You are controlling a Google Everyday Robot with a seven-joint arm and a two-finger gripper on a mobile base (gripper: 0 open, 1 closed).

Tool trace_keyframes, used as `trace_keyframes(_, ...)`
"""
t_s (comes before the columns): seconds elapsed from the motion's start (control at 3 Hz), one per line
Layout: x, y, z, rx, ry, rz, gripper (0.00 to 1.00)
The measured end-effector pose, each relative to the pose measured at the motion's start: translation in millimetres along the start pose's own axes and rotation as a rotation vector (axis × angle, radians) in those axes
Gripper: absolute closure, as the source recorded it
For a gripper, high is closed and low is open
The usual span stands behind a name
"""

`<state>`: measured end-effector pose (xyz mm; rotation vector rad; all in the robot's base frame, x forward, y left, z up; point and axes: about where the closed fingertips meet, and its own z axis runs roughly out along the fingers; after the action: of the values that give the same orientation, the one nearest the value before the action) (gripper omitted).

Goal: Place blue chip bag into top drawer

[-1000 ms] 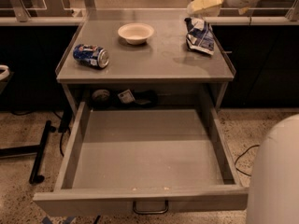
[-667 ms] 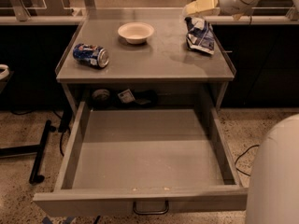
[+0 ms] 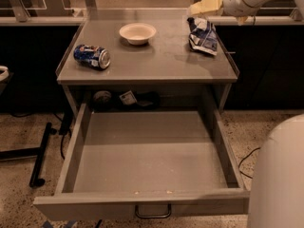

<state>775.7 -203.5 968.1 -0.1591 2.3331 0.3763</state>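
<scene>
The blue chip bag point(image 3: 203, 35) lies crumpled on the back right of the grey cabinet top point(image 3: 156, 61). My gripper point(image 3: 205, 6), yellowish on a white arm, hangs just above and behind the bag, apart from it. The top drawer point(image 3: 147, 151) is pulled wide open below the cabinet top. Its flat bottom is bare, and its small metal pull handle point(image 3: 153, 212) shows at the front.
A blue soda can point(image 3: 92, 56) lies on its side at the left of the top. A white bowl point(image 3: 137, 33) stands at the back middle. Small items point(image 3: 135, 99) sit in the recess behind the drawer. My white body point(image 3: 280, 175) fills the lower right. A black stand leg point(image 3: 38, 160) lies on the floor at the left.
My gripper has moved slightly left and down, closer to the chip bag. The bag, can, bowl and drawer have not moved.
</scene>
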Motion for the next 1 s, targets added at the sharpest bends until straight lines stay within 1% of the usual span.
trace_keyframes(0.33,-12,-19,36,0.038,-0.045,0.122,0.0)
trace_keyframes(0.67,-24,-39,79,0.096,-0.094,0.237,0.0)
trace_keyframes(1.0,-27,-59,109,0.169,-0.109,0.301,0.0)
